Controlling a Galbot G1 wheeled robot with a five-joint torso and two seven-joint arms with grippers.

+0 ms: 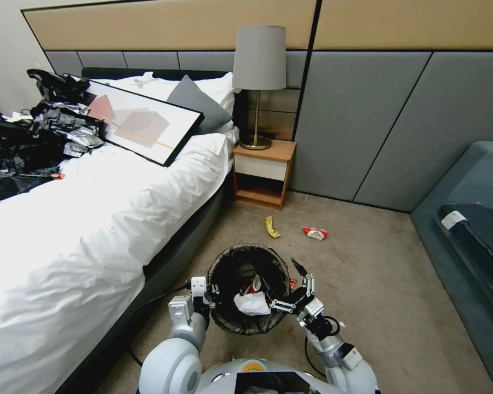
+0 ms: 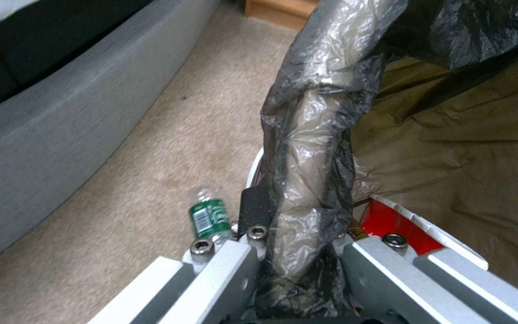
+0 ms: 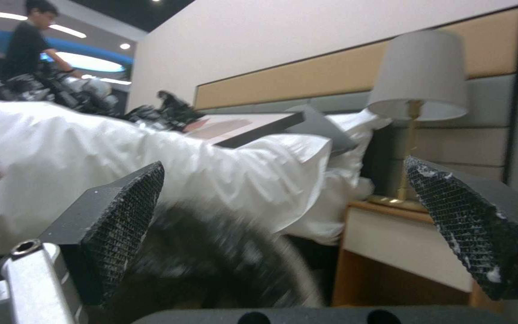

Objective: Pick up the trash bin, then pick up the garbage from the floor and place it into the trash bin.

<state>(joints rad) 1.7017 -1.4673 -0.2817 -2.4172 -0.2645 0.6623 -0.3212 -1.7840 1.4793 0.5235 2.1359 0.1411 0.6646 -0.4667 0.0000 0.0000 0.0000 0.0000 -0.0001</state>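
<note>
Clamping trash bin (image 1: 249,290) rim, left claw (image 2: 298,265); bottle (image 2: 208,218) label unreadable.

No readable text anywhere. Green bottle (image 2: 208,218) on the floor has a label with a barcode, bars too small to read. Red-and-white wrappers (image 1: 315,233) show no legible print.

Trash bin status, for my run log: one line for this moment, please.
left gripper: shut on trash bin rim | right gripper: open beside rim | in bin: white tissue | floor: yellow wrapper, red-and-white wrapper
</note>
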